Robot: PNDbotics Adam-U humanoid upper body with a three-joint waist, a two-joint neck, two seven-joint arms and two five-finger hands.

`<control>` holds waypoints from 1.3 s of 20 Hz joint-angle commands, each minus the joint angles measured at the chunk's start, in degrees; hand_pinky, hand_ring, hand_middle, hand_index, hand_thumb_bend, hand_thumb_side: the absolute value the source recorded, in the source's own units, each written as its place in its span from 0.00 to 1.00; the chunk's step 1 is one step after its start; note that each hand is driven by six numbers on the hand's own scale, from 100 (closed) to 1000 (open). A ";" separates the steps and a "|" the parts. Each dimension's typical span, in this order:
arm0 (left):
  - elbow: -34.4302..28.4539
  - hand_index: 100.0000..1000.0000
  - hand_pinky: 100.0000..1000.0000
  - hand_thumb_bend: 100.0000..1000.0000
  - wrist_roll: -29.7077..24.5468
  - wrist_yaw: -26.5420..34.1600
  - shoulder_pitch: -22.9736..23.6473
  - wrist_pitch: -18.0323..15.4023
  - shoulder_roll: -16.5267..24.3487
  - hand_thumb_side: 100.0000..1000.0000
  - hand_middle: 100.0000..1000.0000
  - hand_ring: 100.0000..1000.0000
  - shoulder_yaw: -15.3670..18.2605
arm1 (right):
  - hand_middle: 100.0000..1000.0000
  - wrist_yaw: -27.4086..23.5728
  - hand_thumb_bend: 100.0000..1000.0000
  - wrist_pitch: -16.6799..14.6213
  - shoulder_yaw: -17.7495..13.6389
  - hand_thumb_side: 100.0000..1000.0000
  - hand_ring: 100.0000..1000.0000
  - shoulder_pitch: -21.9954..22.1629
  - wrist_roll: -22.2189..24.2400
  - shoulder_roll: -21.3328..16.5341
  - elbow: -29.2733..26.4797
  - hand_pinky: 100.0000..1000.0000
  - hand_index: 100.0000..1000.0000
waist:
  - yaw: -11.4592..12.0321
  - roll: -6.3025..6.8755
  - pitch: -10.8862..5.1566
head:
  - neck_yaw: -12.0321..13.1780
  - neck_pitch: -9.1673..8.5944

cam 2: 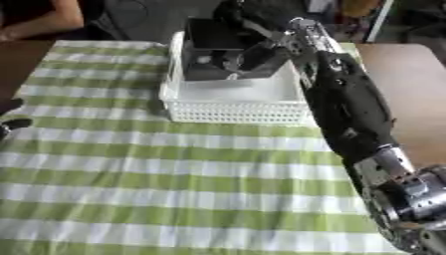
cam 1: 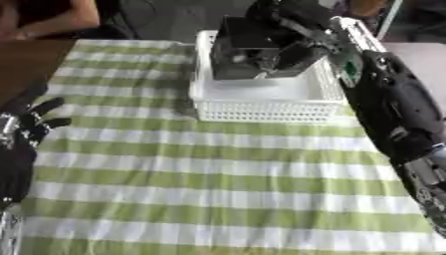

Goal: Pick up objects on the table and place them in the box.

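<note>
A white slatted basket [cam 1: 266, 110] stands on the far middle of the table. A black boxy object [cam 1: 246, 39] sits tilted in the basket's back half, rising above its rim. My right arm reaches in from the right, and my right hand [cam 1: 292, 56] is over the basket with its fingers curled against the object's right side. My left hand [cam 1: 31, 122] rests at the left edge, open with fingers up, holding nothing.
A green-and-white checked cloth [cam 1: 200, 169] covers the table; no loose objects show on it. Bare brown tabletop [cam 1: 26, 60] lies at the far left. A person's arm [cam 1: 52, 17] shows beyond the far left corner.
</note>
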 commanded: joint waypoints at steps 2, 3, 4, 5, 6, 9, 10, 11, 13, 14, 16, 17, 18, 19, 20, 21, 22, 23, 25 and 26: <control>-1.14 0.89 0.71 0.00 -0.02 0.20 -0.69 -0.12 0.59 1.00 0.97 0.86 0.00 | 0.95 1.19 0.38 -0.27 -0.51 0.61 0.92 -0.92 0.21 -0.88 -0.52 0.93 0.95 | -0.10 0.25 -0.69 | -0.15 -0.78; -1.13 0.89 0.71 0.00 -0.03 0.19 -0.68 -0.12 0.60 1.00 0.97 0.86 0.00 | 0.99 1.58 0.48 -0.38 -0.44 0.63 0.97 -0.96 0.53 -0.97 -0.62 0.98 0.98 | -0.12 0.24 -0.70 | -0.12 -0.74; -1.12 0.89 0.71 0.00 -0.04 0.19 -0.66 -0.12 0.60 1.00 0.97 0.86 0.00 | 1.00 2.01 0.49 -0.50 -0.40 0.63 0.97 -0.98 0.82 -1.05 -0.77 0.99 0.99 | -0.12 0.24 -0.70 | -0.10 -0.71; -1.12 0.89 0.71 0.00 -0.04 0.19 -0.65 -0.12 0.60 1.00 0.97 0.86 0.01 | 1.00 2.47 0.57 -0.62 -0.36 0.65 1.00 -1.02 1.04 -1.15 -0.99 1.00 1.00 | -0.14 0.23 -0.71 | -0.07 -0.67; -1.11 0.89 0.71 0.00 -0.04 0.18 -0.64 -0.12 0.60 1.00 0.97 0.86 0.01 | 1.00 2.82 0.58 -0.75 -0.36 0.65 1.00 -1.03 1.23 -1.21 -1.16 1.00 1.00 | -0.15 0.22 -0.72 | -0.05 -0.64; -1.07 0.89 0.71 0.00 -0.06 0.16 -0.57 -0.11 0.64 1.00 0.97 0.86 0.02 | 1.00 3.68 0.59 -1.24 -0.14 0.66 1.00 -1.16 2.45 -1.46 -1.23 1.00 1.00 | -0.22 0.15 -0.78 | 0.10 -0.47; -1.05 0.89 0.71 0.00 -0.06 0.16 -0.54 -0.11 0.66 1.00 0.97 0.86 0.03 | 1.00 3.82 0.59 -1.46 -0.07 0.66 1.00 -1.23 2.97 -1.55 -1.19 1.00 1.00 | -0.25 0.12 -0.81 | 0.17 -0.39; -1.04 0.89 0.71 0.00 -0.06 0.15 -0.51 -0.11 0.68 1.00 0.97 0.86 0.03 | 1.00 3.88 0.59 -1.67 -0.01 0.66 1.00 -1.31 3.41 -1.66 -1.22 1.00 1.00 | -0.27 0.08 -0.85 | 0.24 -0.30; -1.02 0.89 0.71 0.00 -0.05 0.13 -0.45 -0.10 0.71 1.00 0.97 0.86 0.05 | 1.00 3.90 0.59 -2.04 0.14 0.66 1.00 -1.45 3.98 -1.99 -1.49 1.00 1.00 | -0.34 0.02 -0.94 | 0.41 -0.16; -1.01 0.89 0.71 0.00 -0.04 0.12 -0.42 -0.10 0.73 1.00 0.97 0.86 0.07 | 1.00 3.91 0.59 -2.18 0.20 0.66 1.00 -1.51 4.16 -2.15 -1.69 1.00 1.00 | -0.38 0.00 -0.98 | 0.47 -0.12; -1.01 0.89 0.71 0.00 -0.02 0.10 -0.37 -0.09 0.76 1.00 0.97 0.86 0.08 | 1.00 3.96 0.59 -2.40 0.35 0.67 1.00 -1.61 4.40 -2.50 -2.09 1.00 1.00 | -0.45 -0.05 -1.09 | 0.58 -0.01; -1.00 0.89 0.71 0.00 0.00 0.09 -0.33 -0.09 0.77 1.00 0.96 0.86 0.10 | 1.00 3.94 0.59 -2.54 0.45 0.67 1.00 -1.67 4.47 -2.74 -2.30 1.00 1.00 | -0.49 -0.07 -1.15 | 0.66 0.03; -1.00 0.89 0.71 0.00 0.02 0.07 -0.30 -0.09 0.79 1.00 0.96 0.86 0.12 | 1.00 3.85 0.59 -2.70 0.56 0.67 1.00 -1.70 4.52 -3.01 -2.57 1.00 1.00 | -0.53 -0.10 -1.20 | 0.73 0.06; -0.99 0.89 0.71 0.00 0.04 0.06 -0.26 -0.08 0.82 1.00 0.96 0.86 0.14 | 1.00 3.73 0.59 -2.85 0.68 0.68 1.00 -1.74 4.56 -3.29 -2.85 1.00 1.00 | -0.60 -0.13 -1.27 | 0.83 0.10; -0.97 0.89 0.71 0.00 0.07 0.03 -0.19 -0.07 0.87 1.00 0.96 0.86 0.17 | 1.00 3.52 0.59 -3.12 0.91 0.68 1.00 -1.77 4.59 -3.78 -3.31 1.00 1.00 | -0.70 -0.20 -1.38 | 0.99 0.19; -0.96 0.89 0.71 0.00 0.10 -0.01 -0.11 -0.06 0.93 1.00 0.96 0.86 0.20 | 1.00 3.22 0.59 -3.38 1.15 0.68 1.00 -1.79 4.62 -4.24 -3.79 1.00 1.00 | -0.81 -0.30 -1.49 | 1.13 0.28; -0.95 0.89 0.71 0.00 0.14 -0.06 0.00 -0.06 1.01 1.00 0.96 0.86 0.25 | 1.00 2.75 0.59 -3.79 1.51 0.69 1.00 -1.81 4.59 -4.90 -4.47 1.00 1.00 | -0.95 -0.42 -1.61 | 1.28 0.37; -0.94 0.89 0.71 0.00 0.18 -0.10 0.09 -0.05 1.08 1.00 0.96 0.86 0.30 | 1.00 2.11 0.59 -4.24 1.91 0.69 1.00 -1.77 4.57 -5.61 -5.18 1.00 1.00 | -1.10 -0.54 -1.70 | 1.45 0.44; -0.93 0.89 0.71 0.00 0.26 -0.21 0.29 -0.03 1.23 1.00 0.96 0.86 0.38 | 1.00 -0.32 0.58 -5.60 3.01 0.70 1.00 -1.44 4.45 -7.51 -7.02 1.00 1.00 | -1.41 -0.81 -1.89 | 1.93 0.59; -0.93 0.89 0.71 0.00 0.32 -0.28 0.42 -0.01 1.35 1.00 0.96 0.86 0.46 | 1.00 -2.68 0.57 -6.74 3.74 0.71 1.00 -1.02 4.35 -8.80 -8.16 1.00 1.00 | -1.64 -1.00 -2.00 | 2.29 0.70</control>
